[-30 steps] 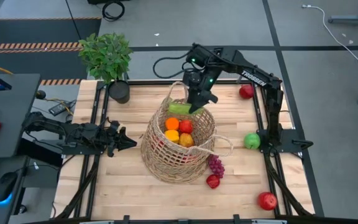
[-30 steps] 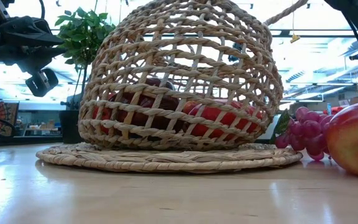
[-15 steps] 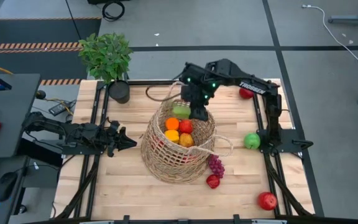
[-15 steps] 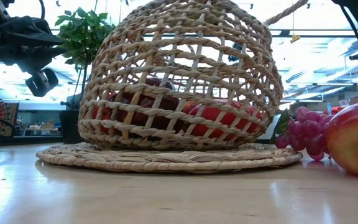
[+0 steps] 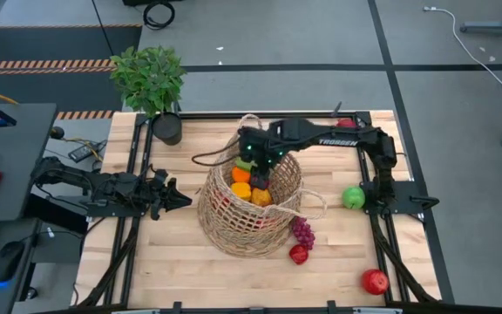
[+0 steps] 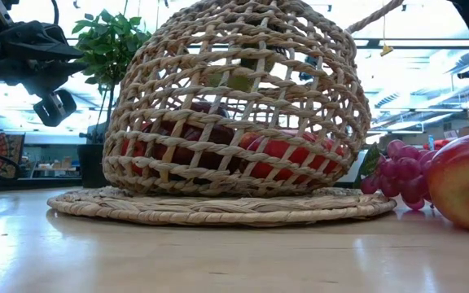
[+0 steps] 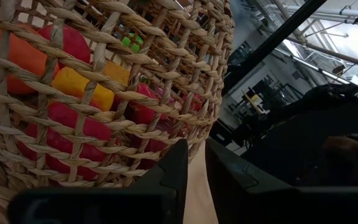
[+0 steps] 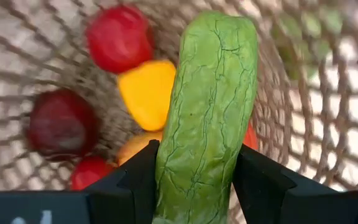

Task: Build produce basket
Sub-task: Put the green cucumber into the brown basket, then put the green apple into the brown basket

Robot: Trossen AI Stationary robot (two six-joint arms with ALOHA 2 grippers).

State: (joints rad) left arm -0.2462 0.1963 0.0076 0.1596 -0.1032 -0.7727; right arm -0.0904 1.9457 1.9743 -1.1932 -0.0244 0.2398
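Observation:
The tan wicker basket (image 5: 249,209) stands mid-table on its flat base (image 6: 218,207) and holds an orange, a yellow pepper (image 8: 146,90) and red fruit (image 8: 118,38). My right gripper (image 5: 256,168) reaches down into the basket's mouth, shut on the green cucumber (image 8: 209,99), which also shows through the weave (image 6: 241,79). A green apple (image 5: 353,197), purple grapes (image 5: 303,231), a small red fruit (image 5: 299,254) and a red apple (image 5: 375,281) lie on the table. My left gripper (image 5: 179,199) waits shut, low beside the basket's left wall. My right gripper pinches the cucumber between its two fingers (image 8: 135,183), one on each long side of the end nearest the wrist (image 8: 191,186). It comes from above, pointing down, with the cucumber running along the fingers. The cucumber hangs clear above the produce in the basket.
A leafy potted plant (image 5: 151,77) in a black pot (image 5: 168,129) stands at the far left corner. The basket's loop handles stick out at its far rim (image 5: 249,122) and right side (image 5: 314,205). Bare wood lies at the near left (image 5: 146,262).
My right gripper has carried the cucumber from above the basket's far rim toward the near left and down into the basket's mouth, staying shut on it. The cucumber now shows through the weave in the low view.

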